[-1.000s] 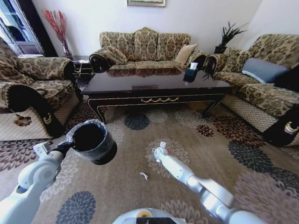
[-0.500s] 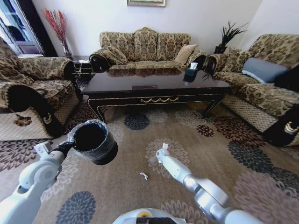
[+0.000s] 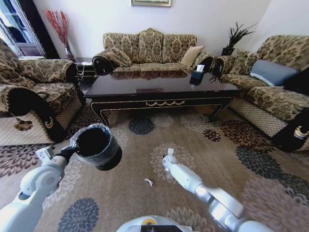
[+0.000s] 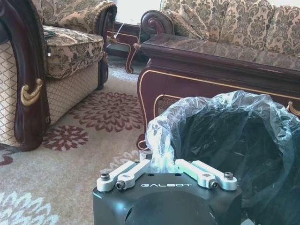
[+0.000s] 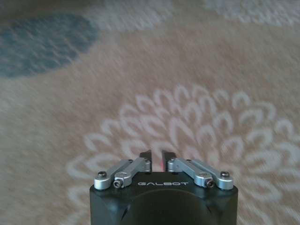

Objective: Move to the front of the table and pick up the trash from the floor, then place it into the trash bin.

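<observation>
Left gripper [image 4: 161, 165] clamped on the bin [image 3: 98, 146] rim liner, arm raised at left, bin held above the floor [image 3: 203, 145]. Right arm stretched forward and low, right gripper [image 3: 169, 153] fingers nearly closed, nothing visibly held. White scrap [image 3: 148, 182] on carpet between the arms, before the table [image 3: 159, 92].

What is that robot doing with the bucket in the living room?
The left gripper is shut on the plastic liner at the rim of the small round black trash bin, holding it above the flowered beige carpet. The right gripper hangs over the carpet, fingers close together. A tiny white scrap lies on the floor between the arms, before the dark glossy coffee table.
</observation>
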Robot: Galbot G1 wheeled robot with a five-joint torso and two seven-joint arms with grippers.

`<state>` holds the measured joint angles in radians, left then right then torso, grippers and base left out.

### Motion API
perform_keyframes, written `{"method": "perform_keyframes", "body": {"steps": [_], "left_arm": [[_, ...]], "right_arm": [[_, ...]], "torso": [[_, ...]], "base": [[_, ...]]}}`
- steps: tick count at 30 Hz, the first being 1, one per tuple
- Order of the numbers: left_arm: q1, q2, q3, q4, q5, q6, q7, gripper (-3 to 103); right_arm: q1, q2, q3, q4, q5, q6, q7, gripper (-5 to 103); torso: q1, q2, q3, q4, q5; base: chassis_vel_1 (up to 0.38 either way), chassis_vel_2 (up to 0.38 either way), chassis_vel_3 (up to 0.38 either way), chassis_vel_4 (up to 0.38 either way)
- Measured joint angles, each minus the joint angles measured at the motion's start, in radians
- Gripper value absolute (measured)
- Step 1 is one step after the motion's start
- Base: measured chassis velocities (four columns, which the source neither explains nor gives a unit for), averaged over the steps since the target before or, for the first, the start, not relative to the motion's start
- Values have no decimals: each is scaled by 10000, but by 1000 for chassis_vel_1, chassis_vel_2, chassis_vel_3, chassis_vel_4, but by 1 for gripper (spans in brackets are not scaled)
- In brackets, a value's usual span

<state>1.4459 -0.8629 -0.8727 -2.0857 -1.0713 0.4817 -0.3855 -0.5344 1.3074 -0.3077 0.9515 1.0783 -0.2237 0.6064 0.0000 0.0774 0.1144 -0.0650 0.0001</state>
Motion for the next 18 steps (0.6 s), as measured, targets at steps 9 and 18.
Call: {"method": "perform_keyframes", "body": {"steps": [9, 18], "left_arm": [[-3, -63, 49, -9, 5, -17, 5, 4], [105, 23, -45, -64, -13, -25, 12, 4]], "right_arm": [[56, -537, -311, 1527, -88, -118, 208, 0], [-309, -910, -180, 1669, 225, -1743, 330, 20]], "torso": [[0, 0, 0, 2, 0], [0, 0, -1, 1, 0]], "base": [[0, 0, 0, 0], [0, 0, 0, 0]]}}
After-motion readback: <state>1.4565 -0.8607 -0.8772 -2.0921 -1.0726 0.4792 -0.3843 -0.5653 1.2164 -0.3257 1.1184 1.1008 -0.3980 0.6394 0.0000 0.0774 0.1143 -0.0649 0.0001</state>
